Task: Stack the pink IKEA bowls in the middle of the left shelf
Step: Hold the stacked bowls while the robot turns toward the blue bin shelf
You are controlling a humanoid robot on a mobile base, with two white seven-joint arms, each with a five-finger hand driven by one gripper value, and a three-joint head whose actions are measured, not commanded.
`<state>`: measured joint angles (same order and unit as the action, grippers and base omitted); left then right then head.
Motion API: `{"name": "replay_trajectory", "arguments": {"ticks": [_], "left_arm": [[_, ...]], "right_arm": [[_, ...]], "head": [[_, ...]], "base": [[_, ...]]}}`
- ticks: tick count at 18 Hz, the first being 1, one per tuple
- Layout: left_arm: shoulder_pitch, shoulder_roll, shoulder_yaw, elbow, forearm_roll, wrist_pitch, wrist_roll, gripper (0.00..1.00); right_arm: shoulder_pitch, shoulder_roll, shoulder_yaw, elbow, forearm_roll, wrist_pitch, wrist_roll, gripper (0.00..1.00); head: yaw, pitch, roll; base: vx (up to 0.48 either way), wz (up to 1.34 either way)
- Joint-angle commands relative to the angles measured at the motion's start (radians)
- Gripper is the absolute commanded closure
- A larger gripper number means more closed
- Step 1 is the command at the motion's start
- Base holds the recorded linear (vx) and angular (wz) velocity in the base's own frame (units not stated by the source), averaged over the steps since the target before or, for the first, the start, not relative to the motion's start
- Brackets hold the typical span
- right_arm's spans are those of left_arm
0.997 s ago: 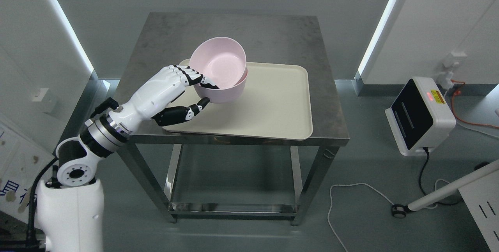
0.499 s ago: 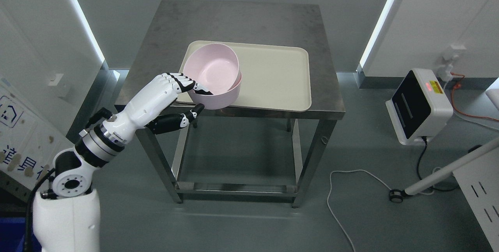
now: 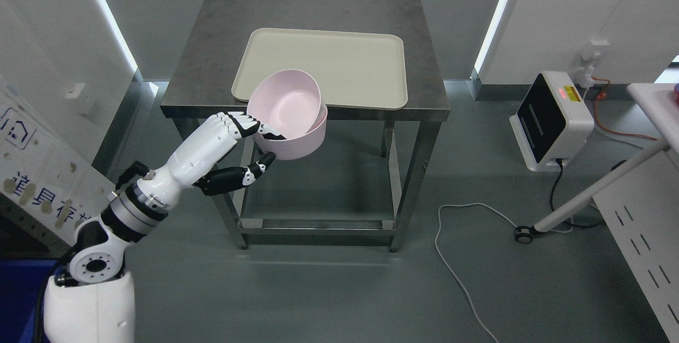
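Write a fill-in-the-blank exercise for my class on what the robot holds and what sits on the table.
1. The left hand grips two nested bowls coloured ____.
2. The cream tray lies on a ____ table.
3. The tray carries ____ bowls.
4. The white cable lies on the ____.

Missing words: pink; metal; no; floor

Steel table [image 3: 297, 11] on grey floor [image 3: 329, 290], pale walls [image 3: 175, 3] lit by vertical light strips [image 3: 109, 27]; white cable [image 3: 461, 274] trailing right.
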<state>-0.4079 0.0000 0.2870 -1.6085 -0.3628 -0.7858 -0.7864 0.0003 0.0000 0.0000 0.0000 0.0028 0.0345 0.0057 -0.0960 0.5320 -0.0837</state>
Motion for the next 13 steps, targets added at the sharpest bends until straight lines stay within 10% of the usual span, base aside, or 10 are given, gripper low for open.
{"name": "replay_trajectory", "arguments": {"ticks": [1, 13], "left_arm": [[0.027, 0.017, -0.005, -0.002, 0.038, 0.000, 0.001, 0.96], [-0.035, 0.017, -0.049, -0.016, 0.136, 0.000, 0.004, 0.95]], "right_arm": [[0.029, -0.017, -0.011, -0.034, -0.003, -0.001, 0.000, 0.00], [0.029, -0.017, -0.011, -0.034, -0.003, 0.001, 0.000, 0.00]], "head": [[0.0000, 0.000, 0.000], [0.0000, 0.000, 0.000]], "base": [[-0.215, 0.18], [-0.241, 0.67]]}}
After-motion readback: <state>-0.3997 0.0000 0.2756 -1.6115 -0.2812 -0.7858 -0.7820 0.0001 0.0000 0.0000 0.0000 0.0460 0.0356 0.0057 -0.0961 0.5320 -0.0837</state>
